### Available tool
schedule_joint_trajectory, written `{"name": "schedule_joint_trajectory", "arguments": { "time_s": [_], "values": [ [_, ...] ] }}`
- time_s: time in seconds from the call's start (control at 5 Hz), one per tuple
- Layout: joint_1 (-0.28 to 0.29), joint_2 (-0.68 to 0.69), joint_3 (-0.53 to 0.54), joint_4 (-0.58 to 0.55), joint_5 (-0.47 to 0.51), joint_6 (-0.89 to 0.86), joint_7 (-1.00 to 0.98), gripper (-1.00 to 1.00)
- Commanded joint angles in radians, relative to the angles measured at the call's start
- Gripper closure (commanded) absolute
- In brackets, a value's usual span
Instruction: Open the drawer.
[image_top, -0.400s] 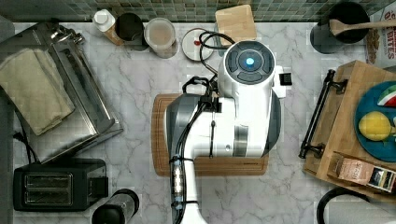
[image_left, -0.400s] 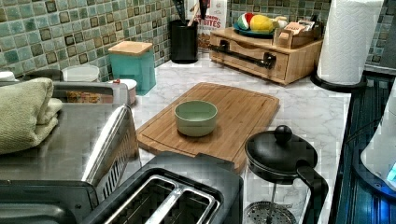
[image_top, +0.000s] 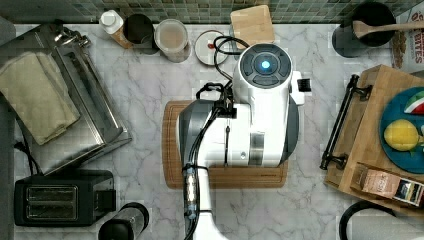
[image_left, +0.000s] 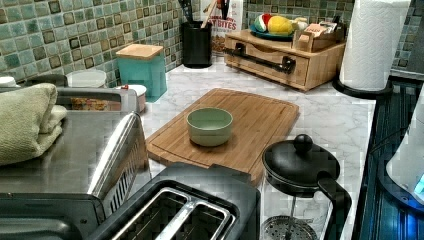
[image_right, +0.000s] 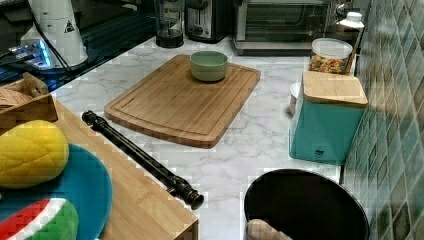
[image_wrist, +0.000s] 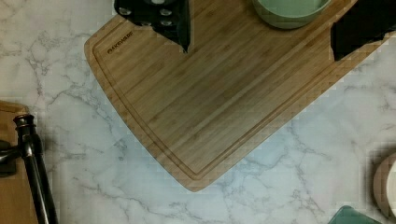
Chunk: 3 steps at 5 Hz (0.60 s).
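The drawer (image_left: 272, 64) is a light-wood unit, pushed in, at the top view's right edge (image_top: 367, 115). A long black bar handle (image_top: 342, 123) runs across its front, also seen in the left view (image_left: 260, 56), the right view (image_right: 142, 156) and the wrist view (image_wrist: 33, 179). My white arm (image_top: 250, 115) hangs over the bamboo cutting board (image_top: 225, 177), to the handle's left in the top view. In the wrist view my gripper (image_wrist: 261, 51) is open above the board, its black fingers (image_wrist: 163, 18) wide apart with nothing between them, well clear of the handle.
A green bowl (image_left: 210, 126) sits on the cutting board (image_right: 175, 100). On the drawer unit lie a blue plate with fruit (image_top: 405, 132) and a small box (image_top: 387, 185). A teal canister (image_right: 325, 117), black utensil pot (image_top: 367, 27), paper towel roll (image_left: 372, 42), French press (image_left: 300, 170) and toaster (image_top: 62, 202) ring the marble counter.
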Motion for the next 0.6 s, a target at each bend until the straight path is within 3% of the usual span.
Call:
{"name": "schedule_joint_trajectory", "arguments": {
  "time_s": [0.2, 0.6],
  "values": [
    [-0.078, 0.060, -0.061, 0.116, -0.056, -0.068, -0.252, -1.00],
    [-0.156, 0.153, -0.103, 0.208, -0.107, -0.004, -0.385, -1.00]
  ]
}}
